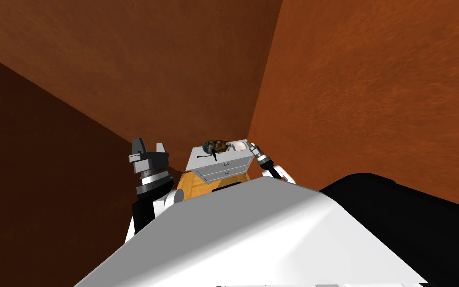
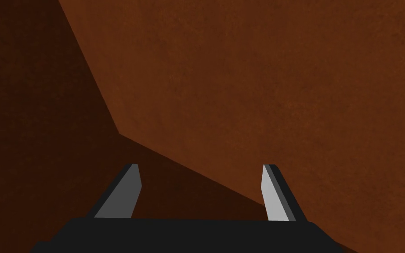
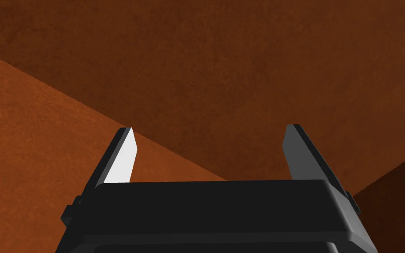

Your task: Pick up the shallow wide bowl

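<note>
Standing on the white drawer cabinet (image 1: 225,168) in the corner, what looks like the shallow wide bowl (image 1: 238,146) sits pale beside some dark clutter (image 1: 213,147). The left gripper (image 2: 201,167) is held up, fingers spread wide; the right gripper (image 3: 210,129), near the cabinet's edge, is spread likewise.

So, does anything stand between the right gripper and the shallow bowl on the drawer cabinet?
Nothing visible does. The shallow bowl sits on the white drawer cabinet, at its right end, with the open right gripper just beside it. The dark clutter lies on the bowl's other side, out of the way.
</note>
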### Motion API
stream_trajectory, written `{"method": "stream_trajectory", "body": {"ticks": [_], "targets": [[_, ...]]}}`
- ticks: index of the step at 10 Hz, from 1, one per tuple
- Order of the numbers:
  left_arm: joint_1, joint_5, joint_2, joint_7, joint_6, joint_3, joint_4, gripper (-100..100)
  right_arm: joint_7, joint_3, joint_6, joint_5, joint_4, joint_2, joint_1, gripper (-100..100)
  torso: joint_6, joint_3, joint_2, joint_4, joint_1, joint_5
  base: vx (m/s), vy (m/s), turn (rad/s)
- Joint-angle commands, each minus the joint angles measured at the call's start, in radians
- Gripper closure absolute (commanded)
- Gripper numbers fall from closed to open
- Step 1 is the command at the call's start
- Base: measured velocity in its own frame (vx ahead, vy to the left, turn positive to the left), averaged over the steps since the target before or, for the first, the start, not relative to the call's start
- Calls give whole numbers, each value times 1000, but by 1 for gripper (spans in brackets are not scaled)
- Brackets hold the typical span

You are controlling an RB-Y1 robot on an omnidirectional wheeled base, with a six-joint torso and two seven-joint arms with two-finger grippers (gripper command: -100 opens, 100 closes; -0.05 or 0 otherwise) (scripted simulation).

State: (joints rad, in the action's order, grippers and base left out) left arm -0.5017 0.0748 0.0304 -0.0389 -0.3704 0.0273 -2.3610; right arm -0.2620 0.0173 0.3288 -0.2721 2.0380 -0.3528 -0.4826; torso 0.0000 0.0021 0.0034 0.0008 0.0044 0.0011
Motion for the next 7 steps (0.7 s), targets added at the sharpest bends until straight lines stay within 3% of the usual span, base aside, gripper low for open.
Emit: {"method": "stream_trajectory", "body": {"ticks": [1,3,4,6,7], "targets": [[0,0,0,0,0,0,0,0,-28,8,-15,-45,-44,-50,9,-100,0,0,0,0,0,0,-55,96,75],[0,0,0,0,0,0,0,0,-68,19,-33,-106,-98,-112,19,-100,0,0,1,0,3,1,-77,141,98],[0,0,0,0,0,0,0,0,-68,19,-33,-106,-105,-126,19,-100,0,1,2,0,4,1,-62,99,29],[0,0,0,0,0,0,0,0,-112,31,-52,-169,-174,-192,34,-100,0,0,0,0,1,0,-33,93,87],[0,0,0,0,0,0,0,0,-112,31,-52,-169,-174,-199,34,-100,0,0,-1,0,1,0,-32,76,45]]}}
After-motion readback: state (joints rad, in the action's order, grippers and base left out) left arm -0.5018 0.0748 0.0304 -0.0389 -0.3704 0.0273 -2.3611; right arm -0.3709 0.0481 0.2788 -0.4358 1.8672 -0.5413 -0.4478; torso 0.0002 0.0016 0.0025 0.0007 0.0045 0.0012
